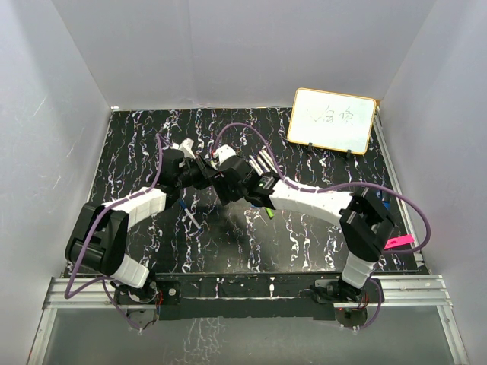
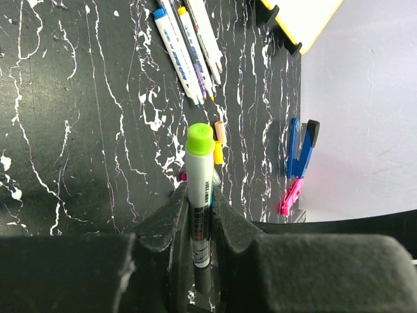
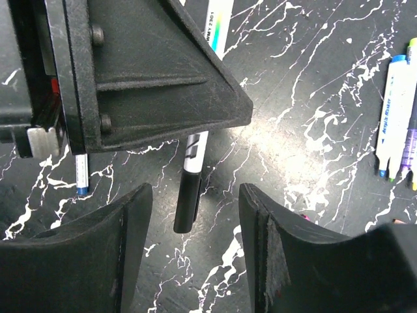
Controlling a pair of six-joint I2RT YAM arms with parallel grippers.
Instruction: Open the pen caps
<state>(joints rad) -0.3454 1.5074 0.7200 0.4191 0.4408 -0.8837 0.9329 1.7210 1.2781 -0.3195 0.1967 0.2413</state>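
- Top view: the left gripper (image 1: 199, 173) and the right gripper (image 1: 225, 181) are meeting tip to tip over the black, white-veined marbled table (image 1: 137, 152). At this size I cannot tell how either pair of jaws is standing.
- A row of thin white pens (image 1: 266, 162) is lying just to the right of the left gripper. A yellow-framed rectangular whiteboard (image 1: 331, 119) is standing well beyond it, bearing handwriting too small to read.
- Left wrist view: the left gripper is clamping a white-barrelled marker pen (image 2: 200, 179) between its fingers. The lime-green cylindrical cap (image 2: 199, 138) is still on and is sticking out past the fingertips.
- Dark print is running down the barrel, too fine to read.
- Loose small plastic caps (image 2: 220, 134), peach and yellow, are lying just beyond the left gripper, so some pens are probably uncapped already.
- Right wrist view: the right gripper's fingers are standing wide apart, holding nothing, just below the left gripper's body.
- A black-ended white pen (image 3: 187, 195) is showing between them. It is the clamped pen's other end.
- Barrel print beyond the left gripper is reading roughly "WMY 2301".
- Judged step: the clamped pen is being presented for uncapping.
- Next, the right gripper needs to close on the clamped pen's black end alone and pull straight along the barrel while the left is holding firm.
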